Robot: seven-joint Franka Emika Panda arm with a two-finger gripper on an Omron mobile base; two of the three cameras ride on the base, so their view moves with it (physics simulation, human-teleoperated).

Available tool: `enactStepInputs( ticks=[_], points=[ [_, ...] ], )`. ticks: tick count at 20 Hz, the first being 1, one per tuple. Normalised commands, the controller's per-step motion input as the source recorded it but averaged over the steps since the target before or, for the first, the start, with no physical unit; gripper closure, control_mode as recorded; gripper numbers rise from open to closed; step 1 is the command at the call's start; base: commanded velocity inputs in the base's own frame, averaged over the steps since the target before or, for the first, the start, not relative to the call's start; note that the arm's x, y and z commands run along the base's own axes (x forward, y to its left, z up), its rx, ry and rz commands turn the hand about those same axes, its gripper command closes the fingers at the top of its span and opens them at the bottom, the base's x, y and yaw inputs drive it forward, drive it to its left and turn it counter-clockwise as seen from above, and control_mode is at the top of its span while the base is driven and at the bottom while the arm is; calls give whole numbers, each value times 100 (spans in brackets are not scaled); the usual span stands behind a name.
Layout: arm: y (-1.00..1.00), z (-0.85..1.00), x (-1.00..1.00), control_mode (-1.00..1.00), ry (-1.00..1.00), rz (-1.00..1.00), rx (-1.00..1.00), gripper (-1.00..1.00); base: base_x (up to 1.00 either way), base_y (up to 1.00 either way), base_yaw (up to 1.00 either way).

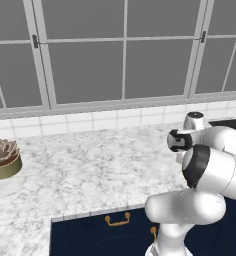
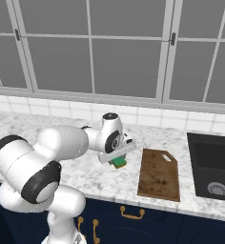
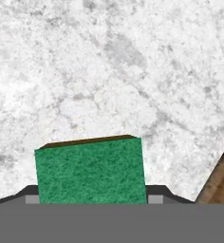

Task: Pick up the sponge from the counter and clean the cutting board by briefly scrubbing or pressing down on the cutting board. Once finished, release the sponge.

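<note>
The sponge [image 3: 91,170], green side towards the hand camera, sits between my two dark fingertips [image 3: 156,192], and my gripper [image 3: 92,195] is shut on it. In the right base view the sponge [image 2: 118,163] shows green under my gripper [image 2: 118,160], low over the white marble counter [image 2: 86,171]; I cannot tell whether it touches the marble. The dark brown cutting board [image 2: 158,175] lies flat on the counter just right of the sponge, apart from it. A corner of the cutting board [image 3: 220,185] shows at the hand view's lower right.
A black recessed unit [image 2: 214,167] lies right of the board. A potted succulent [image 1: 4,159] stands far left on the counter. White tiles and windows [image 2: 124,66] run behind. Navy cabinets with brass handles [image 2: 132,213] front the counter.
</note>
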Motion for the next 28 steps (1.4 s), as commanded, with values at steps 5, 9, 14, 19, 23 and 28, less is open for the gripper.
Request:
enactStepInputs(
  ticks=[5,9,14,19,23,28],
  points=[
    [-83,31,-32,-100,15,14,-9,100,0,0,0],
    [-70,-35,-72,-100,2,15,-5,100,0,0,0],
    [-36,-37,-90,-100,-2,2,0,100,0,0,0],
    [-29,-11,-8,-100,0,1,18,100,0,0,0],
    [-25,0,52,-100,4,1,24,100,0,0,0],
    [-10,-1,42,-100,1,1,18,100,0,0,0]
  ],
)
